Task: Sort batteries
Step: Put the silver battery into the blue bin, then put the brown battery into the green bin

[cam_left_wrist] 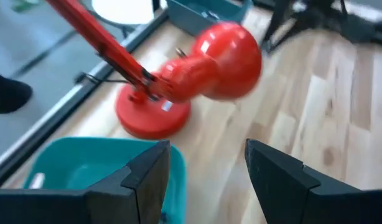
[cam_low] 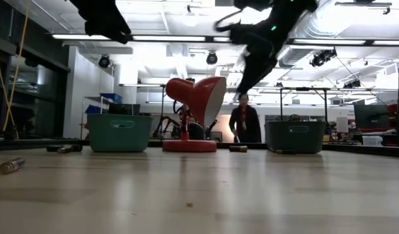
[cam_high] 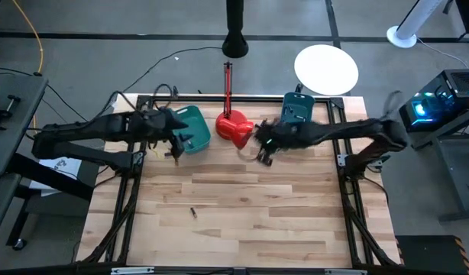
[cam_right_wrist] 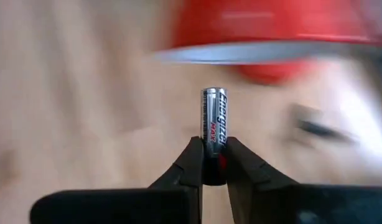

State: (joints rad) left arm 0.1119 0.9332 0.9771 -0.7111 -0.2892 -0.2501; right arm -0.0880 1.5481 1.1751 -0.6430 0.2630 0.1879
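You see a pale, striped-plank wooden tabletop (cam_high: 250, 206) edged by a black frame. A glossy red lamp (cam_high: 234, 126) stands at the far edge, a bright teal bin (cam_high: 190, 128) to its left and a darker teal bin (cam_high: 299, 108) toward the far right corner. The right gripper's (cam_right_wrist: 211, 163) black fingers pinch a silver-and-black battery (cam_right_wrist: 213, 121) with red lettering. Both arms are black.
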